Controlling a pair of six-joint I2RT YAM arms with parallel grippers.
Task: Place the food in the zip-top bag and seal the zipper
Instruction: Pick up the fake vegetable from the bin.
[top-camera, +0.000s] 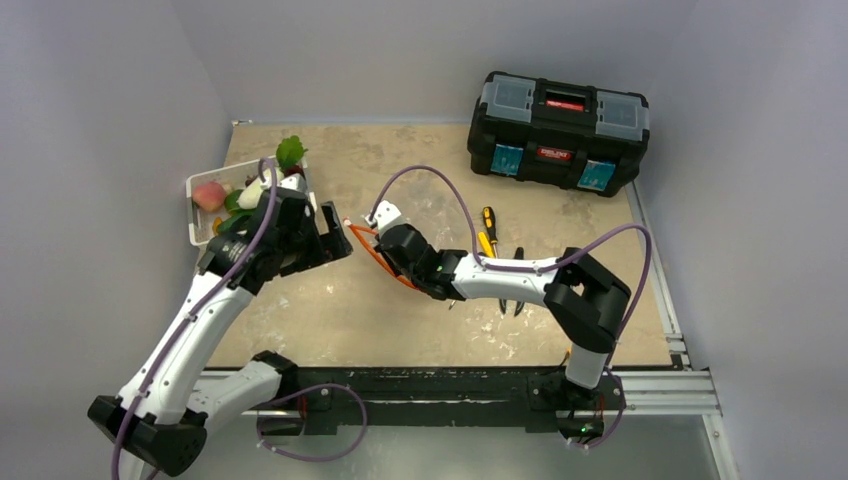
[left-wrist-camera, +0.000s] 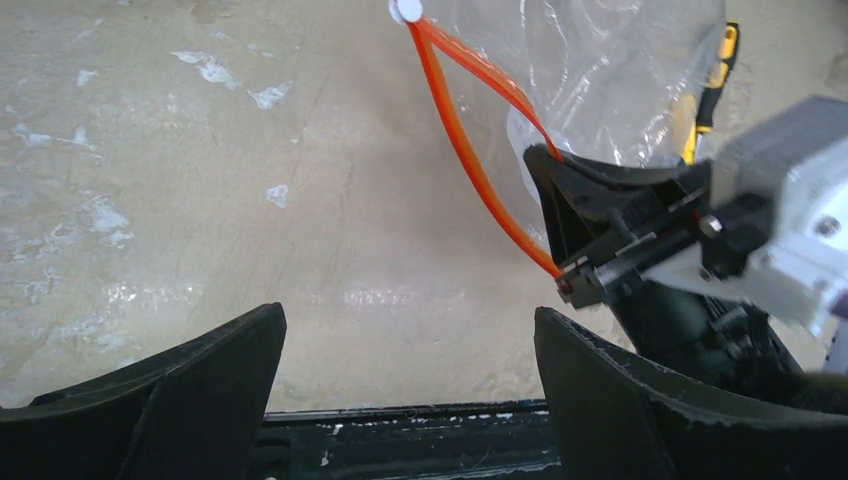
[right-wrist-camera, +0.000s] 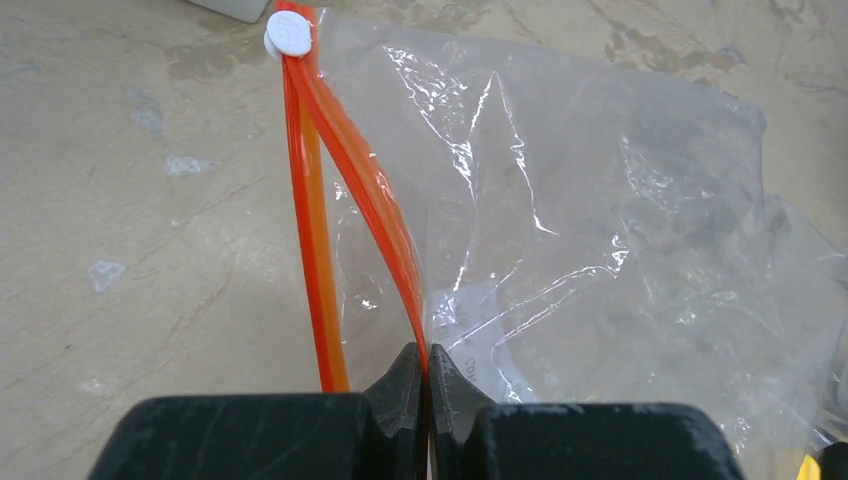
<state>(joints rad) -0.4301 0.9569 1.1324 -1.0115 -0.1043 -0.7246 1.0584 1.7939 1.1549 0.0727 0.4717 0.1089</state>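
The clear zip-top bag (right-wrist-camera: 600, 250) lies on the table, its mouth held open. One side of its orange-red zipper (right-wrist-camera: 375, 200) is pinched in my right gripper (right-wrist-camera: 427, 365), which is shut on it. The other side (right-wrist-camera: 312, 250) runs lower, toward the table. A white slider (right-wrist-camera: 288, 33) sits at the strip's far end. My left gripper (left-wrist-camera: 410, 315) is open and empty, facing the bag's mouth (left-wrist-camera: 470, 150) from the left. In the top view, the left gripper (top-camera: 335, 240) is just left of the zipper (top-camera: 368, 250). The food, including a pink peach (top-camera: 208, 194) and a leafy cabbage (top-camera: 291, 152), lies in the white basket (top-camera: 193, 215), partly hidden by my left arm.
A black toolbox (top-camera: 558, 130) stands at the back right. Screwdrivers (top-camera: 488, 225) and pliers (top-camera: 512, 300) lie right of the bag, by my right arm. A yellow-handled screwdriver (left-wrist-camera: 715, 70) shows through the bag. Walls close in the left and back.
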